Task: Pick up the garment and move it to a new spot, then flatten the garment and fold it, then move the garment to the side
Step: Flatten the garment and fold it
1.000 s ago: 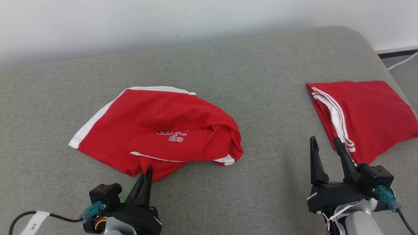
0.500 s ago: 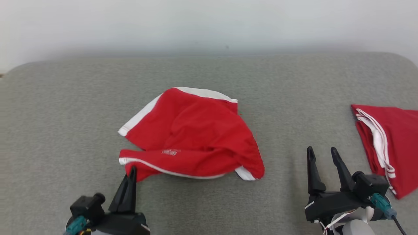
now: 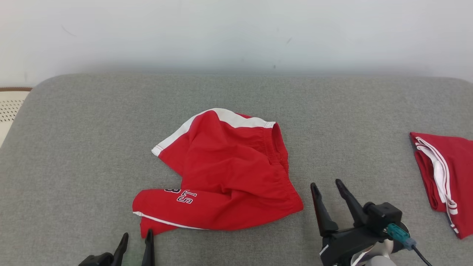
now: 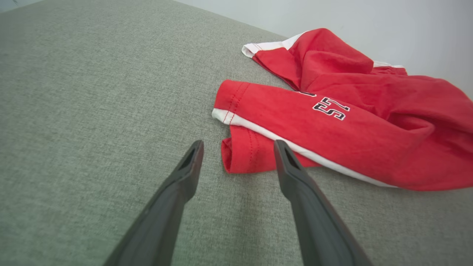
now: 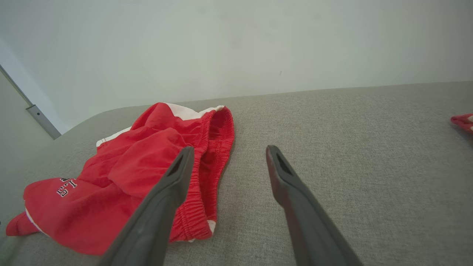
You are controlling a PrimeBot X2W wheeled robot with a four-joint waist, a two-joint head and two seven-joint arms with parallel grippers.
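- Grey woven fabric covers a broad padded surface (image 3: 74, 155) that spans the whole width, with a pale wall behind it.
- At the near left, the left gripper (image 3: 137, 233) has its two dark fingers spread apart and holds nothing. Its tips sit just short of the garment's nearest corner.
- In the middle lies the garment (image 3: 229, 173), a pair of red shorts with white trim and dark-outlined lettering. It is crumpled and partly doubled over, with its elastic waistband towards the right.
- Just right of the garment, on the near side, the right gripper (image 3: 326, 183) is spread wide and empty over bare surface.
- At the right edge rests a second red garment (image 3: 451, 170) with white stripes, folded, well apart from the first.
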